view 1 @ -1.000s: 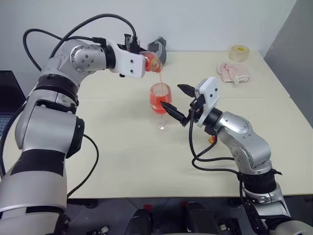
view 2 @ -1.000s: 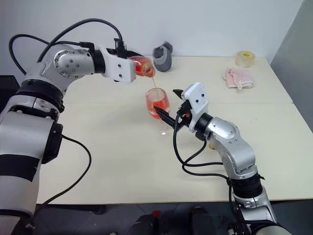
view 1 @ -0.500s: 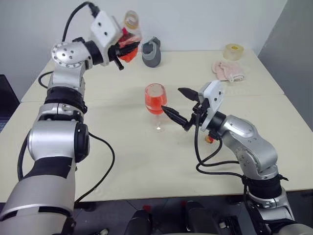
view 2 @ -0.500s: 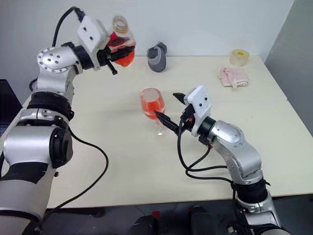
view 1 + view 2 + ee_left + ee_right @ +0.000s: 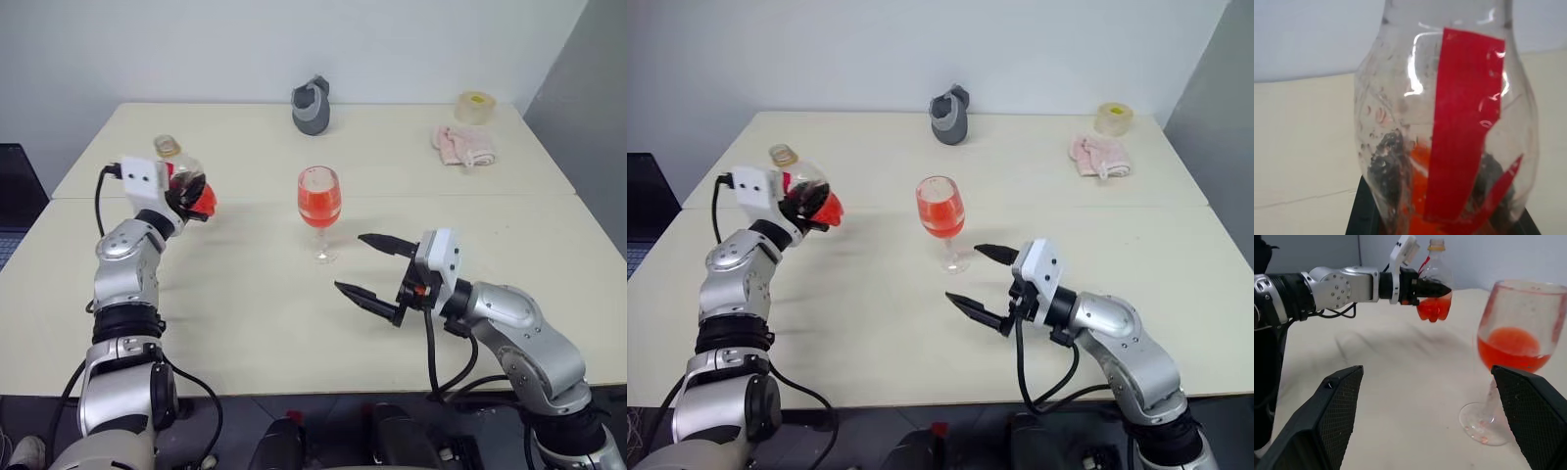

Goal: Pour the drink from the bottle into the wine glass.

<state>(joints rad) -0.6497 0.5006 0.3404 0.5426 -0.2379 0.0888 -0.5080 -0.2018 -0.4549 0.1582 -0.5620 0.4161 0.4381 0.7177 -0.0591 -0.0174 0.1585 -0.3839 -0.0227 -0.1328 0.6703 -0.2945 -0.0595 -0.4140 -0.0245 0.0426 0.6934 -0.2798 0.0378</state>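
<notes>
The wine glass (image 5: 319,197) stands upright mid-table, its bowl about half full of the red-orange drink (image 5: 1511,348). My left gripper (image 5: 190,201) is shut on the bottle (image 5: 181,178) at the table's left side. The bottle is upright with an open neck and hangs a little above the tabletop. A little drink (image 5: 1418,193) remains in its bottom, behind the red label. My right gripper (image 5: 350,262) stands open and empty near the front, just short of the glass's foot and apart from it.
A grey object (image 5: 312,105) sits at the back centre. A tape roll (image 5: 474,105) and a pink cloth (image 5: 462,144) lie at the back right. A dark laptop (image 5: 14,201) shows past the table's left edge.
My left arm has tipped the bottle upright and swung it from above the glass down to the left. My right gripper has drawn back from the glass's stem, still open.
</notes>
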